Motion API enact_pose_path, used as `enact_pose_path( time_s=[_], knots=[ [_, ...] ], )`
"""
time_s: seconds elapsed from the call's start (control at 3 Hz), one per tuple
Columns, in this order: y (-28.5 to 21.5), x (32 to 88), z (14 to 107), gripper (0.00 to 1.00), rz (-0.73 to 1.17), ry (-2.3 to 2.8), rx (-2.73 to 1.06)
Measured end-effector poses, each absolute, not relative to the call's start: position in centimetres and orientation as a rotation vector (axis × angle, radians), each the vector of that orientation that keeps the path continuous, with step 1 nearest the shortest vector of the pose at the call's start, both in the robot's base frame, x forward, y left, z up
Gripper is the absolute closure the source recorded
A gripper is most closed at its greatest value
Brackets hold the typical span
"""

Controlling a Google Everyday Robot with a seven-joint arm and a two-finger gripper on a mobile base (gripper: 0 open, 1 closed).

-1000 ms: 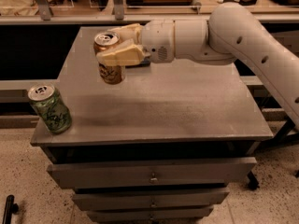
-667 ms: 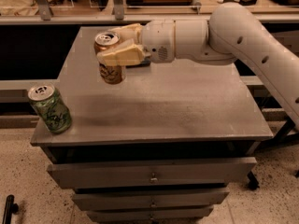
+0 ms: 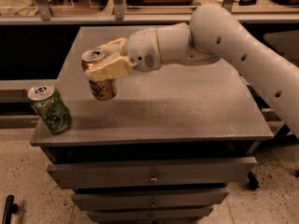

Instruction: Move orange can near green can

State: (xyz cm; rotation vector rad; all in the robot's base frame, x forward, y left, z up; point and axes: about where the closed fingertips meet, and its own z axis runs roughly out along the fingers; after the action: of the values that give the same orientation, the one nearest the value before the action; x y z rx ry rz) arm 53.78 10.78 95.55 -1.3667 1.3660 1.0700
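A gray drawer cabinet [image 3: 187,115] fills the view. The white arm [image 3: 224,36] reaches in from the right across its top. The gripper [image 3: 101,65] has its jaws clamped on the upright orange can [image 3: 103,89], over the top's left part. The green can [image 3: 50,110] stands near it, at the front-left corner.

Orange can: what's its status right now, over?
Gripper shut on orange can, over left side of table. Green can apart, at front-left corner. Nothing standing between the two cans.
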Motion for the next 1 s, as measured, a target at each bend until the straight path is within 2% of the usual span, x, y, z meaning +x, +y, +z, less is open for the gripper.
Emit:
enact_pose_path(
  time_s=[1.0],
  knots=[
    [15.6, 51.9, 94.4, 1.00, 1.271, 1.176, -1.401]
  ],
)
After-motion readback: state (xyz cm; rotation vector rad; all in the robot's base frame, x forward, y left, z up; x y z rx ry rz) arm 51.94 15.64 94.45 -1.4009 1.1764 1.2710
